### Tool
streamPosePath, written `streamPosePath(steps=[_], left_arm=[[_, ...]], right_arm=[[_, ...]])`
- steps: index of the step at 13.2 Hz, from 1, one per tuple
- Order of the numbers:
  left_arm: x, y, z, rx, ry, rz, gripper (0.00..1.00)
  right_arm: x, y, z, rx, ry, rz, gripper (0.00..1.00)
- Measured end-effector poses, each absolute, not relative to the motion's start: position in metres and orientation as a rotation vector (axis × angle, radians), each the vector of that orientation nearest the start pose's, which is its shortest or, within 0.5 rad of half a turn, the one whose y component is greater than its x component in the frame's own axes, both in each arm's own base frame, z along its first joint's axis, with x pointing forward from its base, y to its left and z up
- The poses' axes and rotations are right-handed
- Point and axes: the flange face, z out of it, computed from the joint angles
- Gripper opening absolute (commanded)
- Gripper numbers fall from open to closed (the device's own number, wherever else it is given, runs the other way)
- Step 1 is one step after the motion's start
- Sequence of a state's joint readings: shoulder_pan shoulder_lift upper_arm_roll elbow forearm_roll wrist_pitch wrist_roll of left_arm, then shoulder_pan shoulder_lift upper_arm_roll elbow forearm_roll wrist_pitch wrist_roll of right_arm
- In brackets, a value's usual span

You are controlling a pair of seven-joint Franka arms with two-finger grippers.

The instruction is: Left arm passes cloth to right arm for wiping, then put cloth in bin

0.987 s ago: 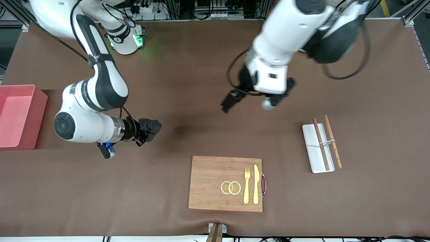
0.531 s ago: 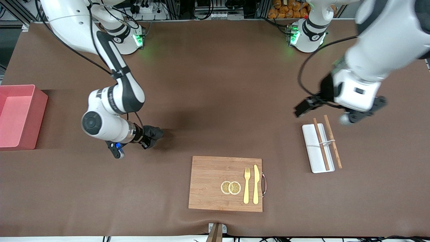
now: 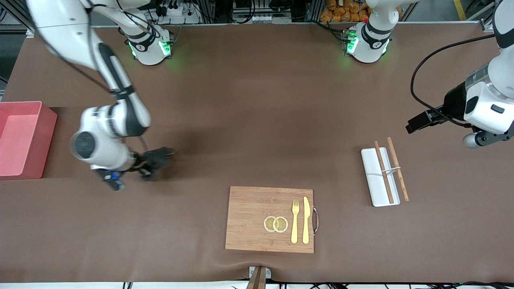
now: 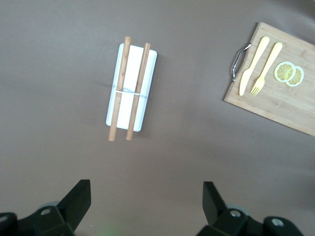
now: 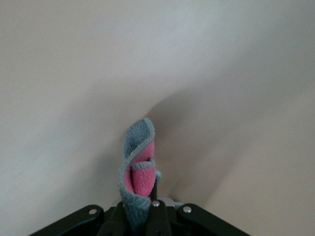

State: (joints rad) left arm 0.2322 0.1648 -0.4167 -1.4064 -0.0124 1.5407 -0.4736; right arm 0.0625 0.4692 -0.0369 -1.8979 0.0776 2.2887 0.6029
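The cloth (image 3: 159,154) is a dark rumpled rag, low over the brown table between the bin and the cutting board. My right gripper (image 3: 147,164) is shut on it. In the right wrist view the cloth (image 5: 138,164) sticks up from the shut right gripper (image 5: 147,209), grey outside and pink inside its fold. Whether it touches the table I cannot tell. The pink bin (image 3: 47,140) stands at the right arm's end of the table. My left gripper (image 3: 418,120) hangs open and empty over the table's left-arm end, its fingers (image 4: 78,196) wide apart above bare table.
A wooden cutting board (image 3: 249,218) with a fork, a knife and lemon slices lies near the front camera. A flat white tray (image 3: 375,184) with two brown chopsticks (image 3: 397,168) across it sits toward the left arm's end.
The left arm has swung away from the table's middle to its own end, still open. The right arm has carried the cloth a little toward the bin.
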Motion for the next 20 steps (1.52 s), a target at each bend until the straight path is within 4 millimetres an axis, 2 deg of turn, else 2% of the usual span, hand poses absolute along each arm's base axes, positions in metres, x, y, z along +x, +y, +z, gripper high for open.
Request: streamPosePath(steps=[2,4,7,8,9,11,13,15,20], left_arm=[[0.584,-0.081,0.622,-3.176,-0.412,0.034,1.00],[0.577,-0.072,0.634,-3.177,-0.353,0.010,1.00],[0.570,-0.059,0.643,-3.174,-0.258,-0.012,1.00],[0.569,-0.045,0.645,-3.171,-0.207,-0.020,1.00],[0.567,-0.032,0.647,-3.166,-0.177,-0.027,1.00],[0.563,-0.017,0.652,-3.157,-0.162,-0.031,1.00],[0.557,-0.021,0.655,-3.153,-0.151,-0.014,1.00],[0.553,-0.028,0.657,-3.152,-0.137,0.003,1.00],[0.549,-0.026,0.654,-3.148,-0.142,0.055,1.00]], right_arm=[[0.619,-0.080,0.247,-3.007,0.791,0.115,0.00],[0.609,-0.153,0.246,-3.050,0.571,0.053,0.00],[0.602,-0.221,0.258,-3.121,0.138,-0.039,0.00],[0.606,-0.238,0.268,-3.157,0.006,-0.067,0.00],[0.612,-0.246,0.276,-3.193,-0.059,-0.077,0.00],[0.618,-0.238,0.271,-3.207,-0.011,-0.062,0.00],[0.622,-0.214,0.251,-3.194,0.126,-0.019,0.00],[0.626,-0.177,0.231,-3.177,0.262,0.026,0.00],[0.629,-0.076,0.215,-3.144,0.536,0.080,0.00]])
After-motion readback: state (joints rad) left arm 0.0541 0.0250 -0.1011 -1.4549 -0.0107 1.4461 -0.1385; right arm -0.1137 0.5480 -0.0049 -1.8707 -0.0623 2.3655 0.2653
